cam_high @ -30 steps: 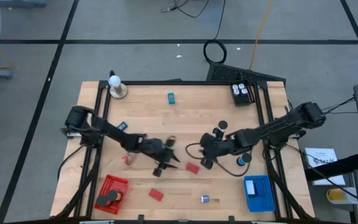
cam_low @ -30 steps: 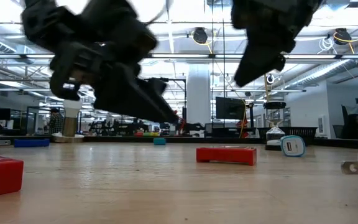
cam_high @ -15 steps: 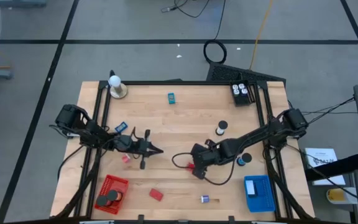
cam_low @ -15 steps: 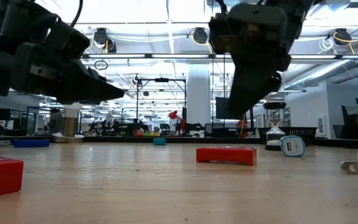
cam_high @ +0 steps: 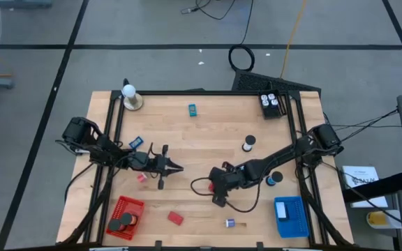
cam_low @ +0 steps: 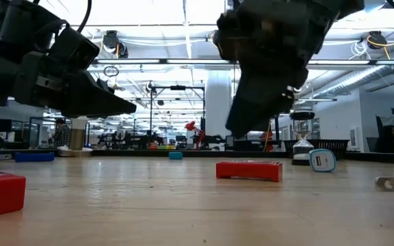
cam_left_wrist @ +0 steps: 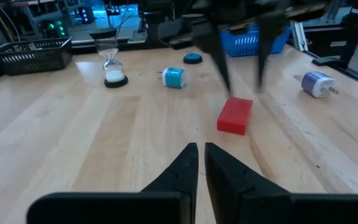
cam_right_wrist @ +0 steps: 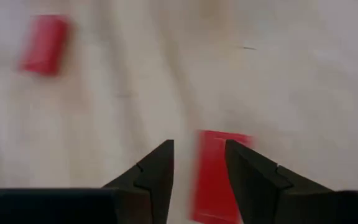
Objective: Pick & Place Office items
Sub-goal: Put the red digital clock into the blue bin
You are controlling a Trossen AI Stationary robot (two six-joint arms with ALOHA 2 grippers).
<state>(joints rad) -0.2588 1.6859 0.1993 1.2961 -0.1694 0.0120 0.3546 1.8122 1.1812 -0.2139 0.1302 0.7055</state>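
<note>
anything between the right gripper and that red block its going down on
Nothing visible. In the right wrist view the right gripper has its fingers open, with the flat red rectangular block directly below between them, only bare wooden table around. In the high view the waiting left gripper sits well off to the side.

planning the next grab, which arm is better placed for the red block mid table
Right. The right gripper hangs directly over the red block, fingers open astride it. The left gripper sits farther off, fingers shut.
</note>
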